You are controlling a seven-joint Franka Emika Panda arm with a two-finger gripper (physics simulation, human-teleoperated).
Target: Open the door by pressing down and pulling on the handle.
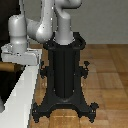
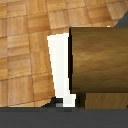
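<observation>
You can't tell the gripper's jaw state; handle seen. Descending blind beside the white frame (image 2: 60,70) risks striking the door (image 2: 100,57).

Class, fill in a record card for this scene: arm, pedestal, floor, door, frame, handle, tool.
arm: white, reaching toward the exterior view's left
pedestal: black, standing on the floor
floor: wooden parquet
door: dark, almost black panel
frame: white, beside the door's edge
handle: brown bar, seen in both views
tool: grey body over the frame; fingers hidden, so state unclear
</observation>
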